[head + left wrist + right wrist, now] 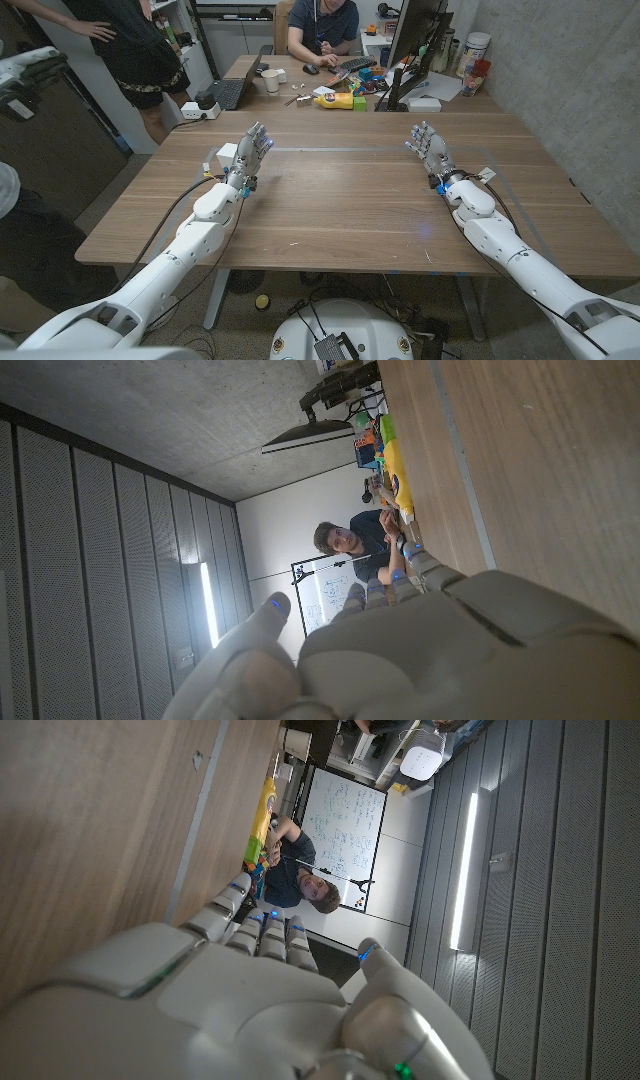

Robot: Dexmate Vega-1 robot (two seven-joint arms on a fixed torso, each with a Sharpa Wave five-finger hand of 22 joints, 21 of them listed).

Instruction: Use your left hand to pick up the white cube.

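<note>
Left hand: the left hand (pixel 250 152) stands over the wooden table (pixel 340 200) with fingers (pixel 262 135) stretched up and apart, and there's nothing in them!
Left hand, wrist view: here's the palm side of that left hand (pixel 420 650), pale and rounded, fingertips reaching toward the far end of the table; the back is hidden from here.
White cube: the white cube (pixel 227 154) sits on the table just beside the left hand's outer edge, level with the base of the fingers. Touching or a sliver apart? Cannot tell from the head view.
Right hand: over on the other side, the right hand (pixel 431 152) is upright too, fingers (pixel 420 135) spread and holding nothing, well apart from the cube.
Right hand, wrist view: the palm side of the right hand (pixel 250 1000) shows with fingers extended along the tabletop.
Beyond the fingertips: a second desk with a yellow object (pixel 335 100), a white cup (pixel 271 80) and a laptop (pixel 235 90), and a seated person (pixel 322 25) behind it.
Past the left fingers: a standing person (pixel 130 45) at the far left corner.
</note>
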